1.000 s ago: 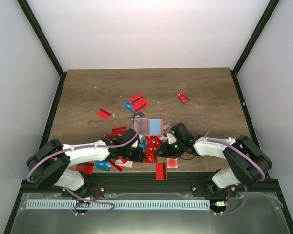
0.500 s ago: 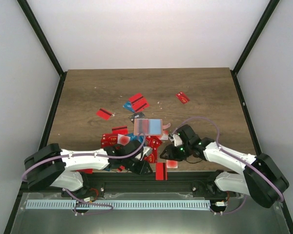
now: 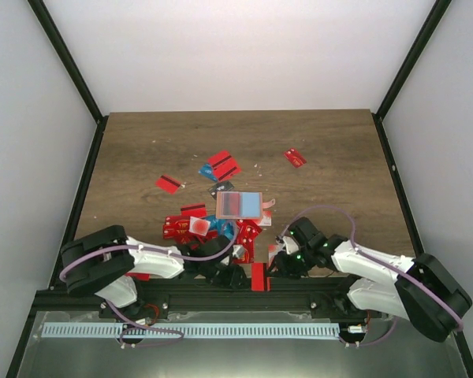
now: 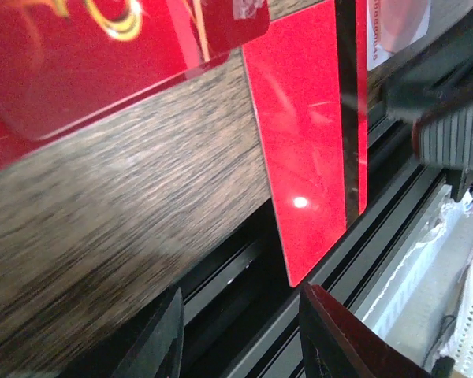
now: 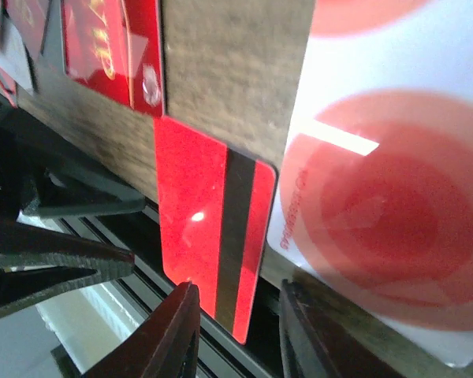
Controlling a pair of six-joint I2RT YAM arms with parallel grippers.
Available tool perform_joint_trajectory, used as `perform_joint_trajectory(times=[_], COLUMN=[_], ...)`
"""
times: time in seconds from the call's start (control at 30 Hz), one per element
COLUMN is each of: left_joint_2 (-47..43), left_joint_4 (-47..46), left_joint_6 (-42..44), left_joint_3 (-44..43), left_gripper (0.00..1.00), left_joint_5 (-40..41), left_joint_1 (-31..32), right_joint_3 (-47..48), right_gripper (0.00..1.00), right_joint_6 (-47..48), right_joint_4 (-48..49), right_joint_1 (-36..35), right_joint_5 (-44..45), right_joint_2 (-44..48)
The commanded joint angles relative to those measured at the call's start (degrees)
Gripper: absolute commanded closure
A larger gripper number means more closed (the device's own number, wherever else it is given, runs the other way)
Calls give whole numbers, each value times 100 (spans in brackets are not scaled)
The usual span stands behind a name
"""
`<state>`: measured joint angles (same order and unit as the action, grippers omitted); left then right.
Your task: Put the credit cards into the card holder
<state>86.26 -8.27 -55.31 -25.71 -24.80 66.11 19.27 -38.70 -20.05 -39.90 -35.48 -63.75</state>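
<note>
Both arms have come off the pile in the last sec and dropped to the near edge of the table (image 3: pixel 142 150). The left gripper (image 4: pixel 240 346) was pressed nearly together back in the heap. Now its fingers stand apart w/ nothing between them, just left of the red stripe card (image 3: pixel 259 276). The right gripper (image 5: pixel 235 335) has slid down to the card's other side. Its jaws are narrower than before but parted, w/ the card's overhanging end showing in the gap; no contact I can confirm.

The card itself hasn't shifted. It lies flat, stripe up, one short end out past the edge over the frame rail (image 4: pixel 221 268), w/ a white red-dot card (image 5: pixel 378 197) just beside it.

My read: both are converging on that overhang as the pick point, prob. for the left.

The other credit cards (image 3: pixel 191 227) sit scattered mid-table. The card holder (image 3: pixel 239 205), as I take the pink-and-blue sleeve behind them to be, is well apart from both grippers, so no insertion is near yet.
</note>
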Motion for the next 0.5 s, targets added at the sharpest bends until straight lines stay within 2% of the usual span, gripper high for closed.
perform_joint_trajectory(times=[0.0, 0.23, 0.47], left_joint_2=[324, 754, 1136], left_joint_4=[-876, -1246, -1636], left_joint_6=[-408, -622, -772], left_joint_3=[15, -67, -222], left_gripper=[57, 58, 69], left_joint_5=[-65, 66, 141], left_joint_1=[67, 99, 122], right_joint_3=[-196, -401, -441], right_gripper=[69, 69, 70], right_joint_6=[-146, -216, -200], right_joint_4=[160, 458, 481], right_joint_1=[-132, -141, -141], right_joint_5=[-178, -286, -279], right_joint_2=[118, 84, 147])
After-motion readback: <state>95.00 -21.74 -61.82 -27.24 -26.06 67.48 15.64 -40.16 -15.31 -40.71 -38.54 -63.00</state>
